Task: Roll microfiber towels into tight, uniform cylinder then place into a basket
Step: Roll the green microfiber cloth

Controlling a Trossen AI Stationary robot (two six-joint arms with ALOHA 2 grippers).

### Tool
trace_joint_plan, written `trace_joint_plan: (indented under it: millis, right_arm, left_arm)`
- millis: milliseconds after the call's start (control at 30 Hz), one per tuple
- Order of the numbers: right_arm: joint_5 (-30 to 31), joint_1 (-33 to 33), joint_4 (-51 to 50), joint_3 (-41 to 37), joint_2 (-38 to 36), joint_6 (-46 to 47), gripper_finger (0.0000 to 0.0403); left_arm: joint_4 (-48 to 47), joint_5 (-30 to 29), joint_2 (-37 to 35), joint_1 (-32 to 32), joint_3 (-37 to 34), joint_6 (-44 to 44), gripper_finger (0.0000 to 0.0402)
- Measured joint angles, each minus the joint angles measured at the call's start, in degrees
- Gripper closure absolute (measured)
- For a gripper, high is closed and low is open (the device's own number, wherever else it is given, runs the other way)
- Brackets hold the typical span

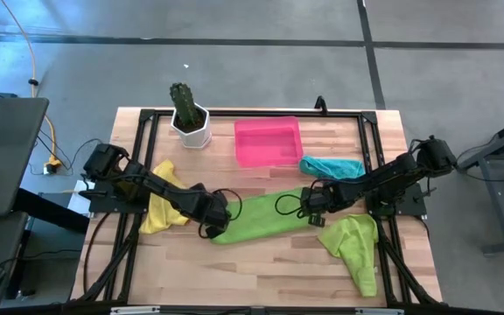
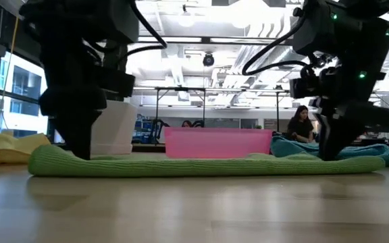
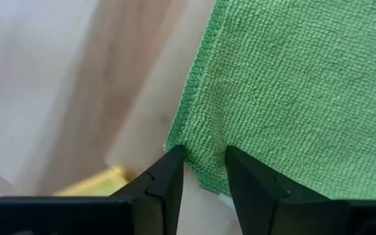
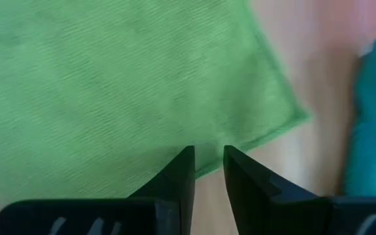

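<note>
Left gripper (image 3: 204,171) and right gripper (image 4: 207,163) part open at green towel (image 1: 261,217) edges, contact partly hidden

A pale wooden bench (image 1: 261,271) with a black frame carries everything. Near its centre a lime green towel (image 1: 261,219) lies spread flat. At 9 o'clock from it a yellow towel (image 1: 157,210) lies crumpled. A pink basket (image 1: 268,142) sits at 12 o'clock, with a white pot of cactus (image 1: 190,122) at 11 o'clock. A teal towel (image 1: 332,166) lies at 2 o'clock, and a second lime green towel (image 1: 357,249) lies rumpled at 4 o'clock.
</note>
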Motion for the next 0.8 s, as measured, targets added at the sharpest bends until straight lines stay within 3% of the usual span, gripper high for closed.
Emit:
trace_joint_plan:
  millis: [233, 367, 467, 633, 700, 800]
  right_arm:
    - [12.9, -2.5, 5.4, 0.0, 0.0, -7.9, 0.033]
    - [14.1, -3.6, 4.2, 1.2, 0.0, -8.1, 0.033]
    - [7.5, -3.4, 2.0, 3.8, 0.0, -4.4, 0.033]
    - [-14.2, -2.0, 3.3, 5.6, 0.0, 8.1, 0.033]
    - [-16.9, -0.4, 3.6, 5.6, 0.0, 12.3, 0.033]
    - [-13.7, 2.5, 3.4, 5.6, 0.0, 16.2, 0.033]
  left_arm:
    - [7.0, 2.7, 0.0, -5.3, 0.0, -8.6, 0.0296]
    - [12.1, 2.8, 0.0, -8.2, 0.0, -8.6, 0.0296]
    - [13.0, 1.9, -0.1, -9.3, 0.0, -8.5, 0.0296]
    - [13.1, 0.2, -0.6, -9.1, 0.0, -8.2, 0.0296]
    - [13.4, -0.3, -1.1, -8.8, 0.0, -7.0, 0.0296]
    - [15.2, -0.5, -1.1, -8.2, 0.0, -2.0, 0.0296]
